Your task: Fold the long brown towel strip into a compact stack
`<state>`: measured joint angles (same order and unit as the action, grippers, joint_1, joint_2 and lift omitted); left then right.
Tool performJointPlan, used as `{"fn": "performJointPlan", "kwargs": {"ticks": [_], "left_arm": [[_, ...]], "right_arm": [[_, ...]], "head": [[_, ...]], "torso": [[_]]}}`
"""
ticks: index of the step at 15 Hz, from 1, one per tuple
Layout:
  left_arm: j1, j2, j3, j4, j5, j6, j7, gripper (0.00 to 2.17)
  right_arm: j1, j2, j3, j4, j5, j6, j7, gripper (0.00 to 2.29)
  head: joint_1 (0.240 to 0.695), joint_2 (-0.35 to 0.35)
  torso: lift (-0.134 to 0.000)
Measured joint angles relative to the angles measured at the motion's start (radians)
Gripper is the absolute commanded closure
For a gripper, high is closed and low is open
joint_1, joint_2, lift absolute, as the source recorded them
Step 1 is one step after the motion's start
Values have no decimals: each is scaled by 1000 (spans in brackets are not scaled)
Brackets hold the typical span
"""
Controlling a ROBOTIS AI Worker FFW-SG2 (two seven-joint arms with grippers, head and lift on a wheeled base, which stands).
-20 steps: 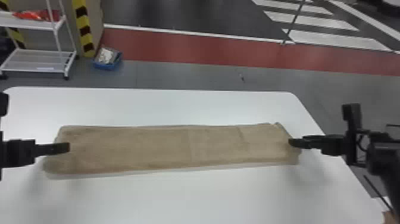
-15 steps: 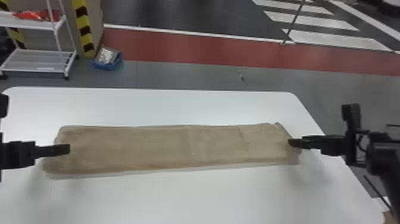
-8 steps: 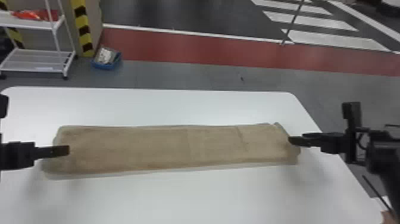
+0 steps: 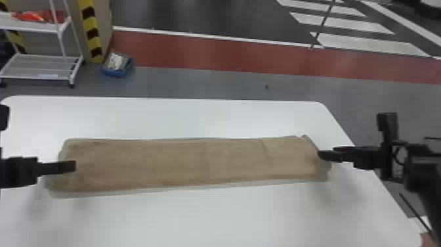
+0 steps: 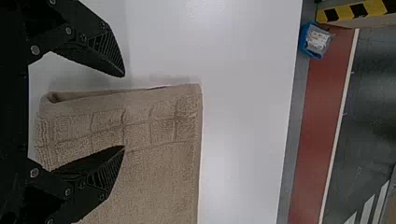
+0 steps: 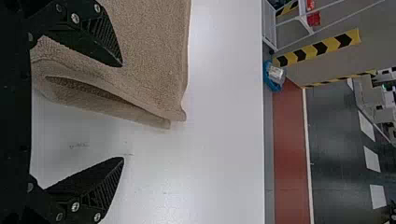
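The brown towel strip (image 4: 170,164) lies flat and long across the white table. Over its left end is my left gripper (image 4: 74,166); over its right end is my right gripper (image 4: 320,155). In the left wrist view, the left gripper (image 5: 124,111) stands open, one finger above the towel (image 5: 159,172) and the other beyond its end edge. In the right wrist view, the right gripper (image 6: 123,112) is open too, its fingers on either side of the towel's end (image 6: 144,56), where the layers part slightly. Neither gripper holds cloth.
The white table (image 4: 197,216) extends before and behind the towel. Beyond its far edge, on the floor, are a blue bin (image 4: 116,65) and a white shelf cart (image 4: 46,62), with a striped post (image 4: 90,31) beside the cart.
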<state>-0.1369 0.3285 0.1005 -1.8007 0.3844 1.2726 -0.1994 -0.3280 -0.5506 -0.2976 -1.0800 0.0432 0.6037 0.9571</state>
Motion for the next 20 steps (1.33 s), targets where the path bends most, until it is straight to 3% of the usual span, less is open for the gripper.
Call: {"fn": "performJointPlan", "kwargs": {"ticks": [5,8,9,11,12,20], "left_arm": [[-8,-1,-7,4,-11,0,0,424],[-9,-1,-19,4,-18,0,0,606],[-9,-2,-22,5,-22,0,-1,1072],[-11,-2,-26,9,-26,3,-5,1544],[-12,-2,-27,10,-26,17,-6,1625],[-32,-8,-15,-12,24,100,-9,1686]], "right_arm": [[3,1,-1,-2,-3,1,0,191],[6,1,-2,-3,-10,6,4,191],[7,1,-3,-3,-12,6,5,191],[7,1,-3,-3,-12,10,7,191],[7,1,-4,-4,-13,13,9,191],[29,2,-19,-38,-24,35,16,191]], "head": [[695,-223],[695,-225],[695,-226],[695,-226],[695,-227],[695,-245]], "torso": [[-125],[-125],[-125],[-125],[-125],[-125]]}}
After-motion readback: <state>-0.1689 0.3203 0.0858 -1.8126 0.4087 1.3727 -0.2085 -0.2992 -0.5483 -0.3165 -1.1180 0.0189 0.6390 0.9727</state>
